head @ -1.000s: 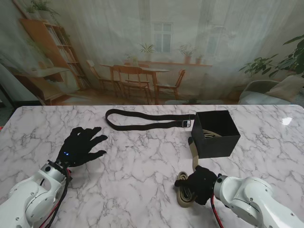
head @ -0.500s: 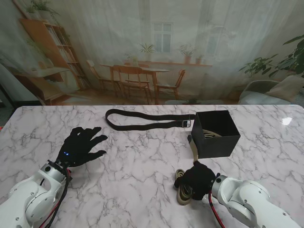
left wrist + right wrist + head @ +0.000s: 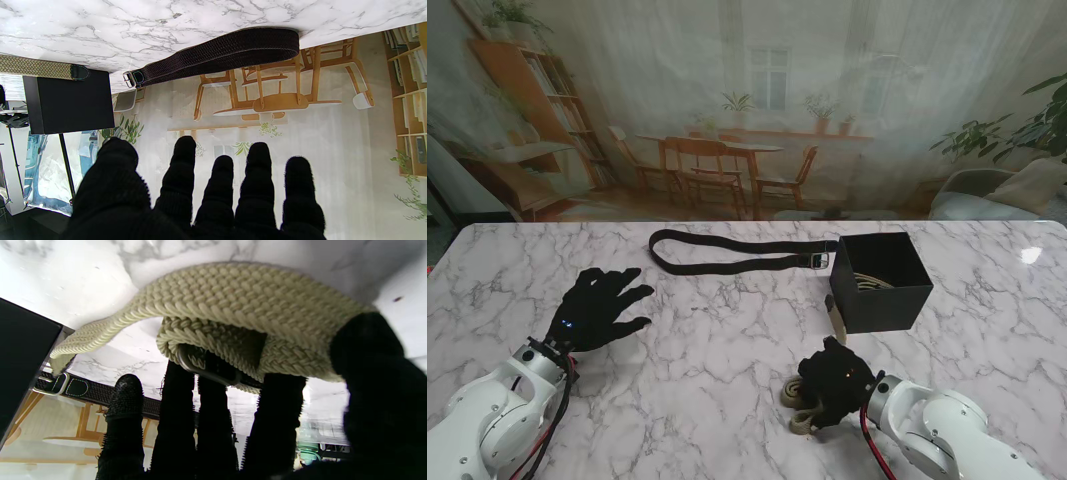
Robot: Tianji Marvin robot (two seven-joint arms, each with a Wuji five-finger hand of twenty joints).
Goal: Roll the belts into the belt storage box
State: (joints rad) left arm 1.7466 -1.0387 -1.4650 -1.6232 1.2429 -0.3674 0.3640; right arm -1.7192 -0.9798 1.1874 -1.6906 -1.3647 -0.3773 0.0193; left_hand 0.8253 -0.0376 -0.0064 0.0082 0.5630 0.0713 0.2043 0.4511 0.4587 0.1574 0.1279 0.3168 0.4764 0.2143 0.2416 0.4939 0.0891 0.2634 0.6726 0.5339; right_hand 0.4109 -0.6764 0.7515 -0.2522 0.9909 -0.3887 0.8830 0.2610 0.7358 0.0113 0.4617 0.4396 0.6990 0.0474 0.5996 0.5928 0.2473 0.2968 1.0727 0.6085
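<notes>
Four fingers point(image 3: 213, 413) and a thumb of the right hand point(image 3: 832, 381) are closing on the coiled end of the tan belt point(image 3: 799, 412); in the wrist view that woven belt point(image 3: 240, 300) is curling over the fingertips, a metal buckle point(image 3: 206, 371) lying against them; the hand is sitting low at the near edge of the marble table point(image 3: 727, 340), right of centre; from the coil the tan strap is running away from me toward the black storage box point(image 3: 879, 283), its far stretch lying against the box's near-left corner; something tan is also showing inside the open box; whether it is the same belt, I cannot tell.

The left hand point(image 3: 597, 308) is resting well to the left, fingers point(image 3: 257, 180) spread apart and holding nothing; the black belt point(image 3: 727, 253) is lying doubled along the far side of the table, its buckle end just beside the box's left wall; from the left wrist the same dark belt point(image 3: 227, 50) is stretching across the marble beyond the open fingers, with the box point(image 3: 68, 100) next to it.
</notes>
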